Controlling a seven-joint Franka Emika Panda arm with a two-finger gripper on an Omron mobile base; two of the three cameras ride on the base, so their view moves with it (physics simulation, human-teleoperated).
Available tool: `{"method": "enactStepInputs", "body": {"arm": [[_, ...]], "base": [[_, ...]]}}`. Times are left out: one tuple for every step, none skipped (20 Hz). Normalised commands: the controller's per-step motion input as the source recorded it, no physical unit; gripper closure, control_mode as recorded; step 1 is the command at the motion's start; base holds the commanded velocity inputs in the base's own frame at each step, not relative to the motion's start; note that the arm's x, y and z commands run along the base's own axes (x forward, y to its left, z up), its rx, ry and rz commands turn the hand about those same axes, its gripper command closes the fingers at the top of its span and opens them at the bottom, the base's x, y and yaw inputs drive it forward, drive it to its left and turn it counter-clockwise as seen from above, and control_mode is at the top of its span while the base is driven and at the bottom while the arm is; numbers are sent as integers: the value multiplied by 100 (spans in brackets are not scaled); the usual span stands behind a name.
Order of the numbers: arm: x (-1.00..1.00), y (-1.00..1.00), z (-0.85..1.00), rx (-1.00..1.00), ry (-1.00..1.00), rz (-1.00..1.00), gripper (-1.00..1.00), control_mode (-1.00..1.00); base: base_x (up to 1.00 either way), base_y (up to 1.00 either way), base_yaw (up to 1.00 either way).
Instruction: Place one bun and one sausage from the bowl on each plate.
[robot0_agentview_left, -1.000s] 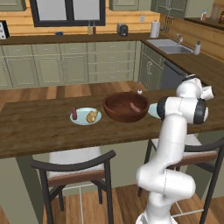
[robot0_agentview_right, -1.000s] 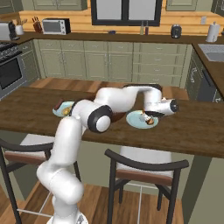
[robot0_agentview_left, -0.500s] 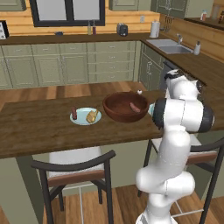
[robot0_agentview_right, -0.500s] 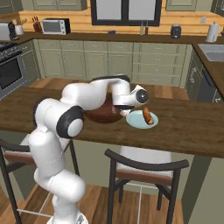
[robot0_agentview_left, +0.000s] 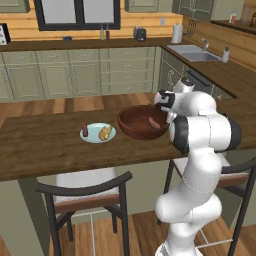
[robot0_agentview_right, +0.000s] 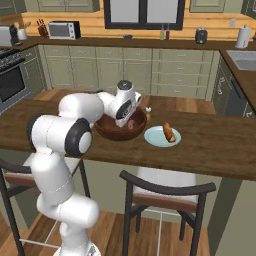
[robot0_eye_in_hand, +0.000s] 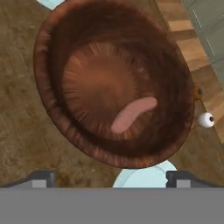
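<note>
Dark finger tips of the gripper (robot0_eye_in_hand: 110, 177) stand wide apart at the near edge of the hand view, holding nothing, poised over the bowl (robot0_eye_in_hand: 52, 113). Beneath them a sliver of pale blue plate (robot0_eye_in_hand: 146, 177) borders the bowl's rim. One sausage (robot0_eye_in_hand: 133, 114) lies alone on the reddish-brown wooden floor of the bowl; no bun is visible there. On the wooden counter (robot0_agentview_left: 40, 145), the left plate (robot0_agentview_left: 97, 133) carries a bun (robot0_agentview_left: 105, 132) and a sausage (robot0_agentview_left: 84, 130), so it appears served. The right plate (robot0_agentview_right: 162, 136) bears an orange-brown item (robot0_agentview_right: 168, 133), whose kind cannot be told. Judged from this, most of the serving is done; the remaining sausage likely belongs on the right plate.
</note>
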Motion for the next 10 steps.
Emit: {"method": "enactStepInputs", "body": {"arm": [[50,0,54,-5,74,-15,-100,-100],[46,0,61,-3,71,-19,-100,-100],[36,0,61,-1,63,-22,-100,-100],[6,0,21,0,35,-33,-100,-100],[0,14,-6,0,0,-40,-100,-100],[-1,21,-39,1,-11,-42,-100,-100],[-7,24,-48,4,-21,-43,-100,-100],[-4,15,-49,6,-18,-44,-100,-100],[-9,10,-49,9,-13,-44,-100,-100],[-18,6,-56,10,-13,-46,-100,-100]], "base": [[0,0,0],[0,0,0],[0,0,0],[0,0,0],[0,0,0],[0,0,0],[0,0,0],[0,0,0],[0,0,0],[0,0,0]]}}
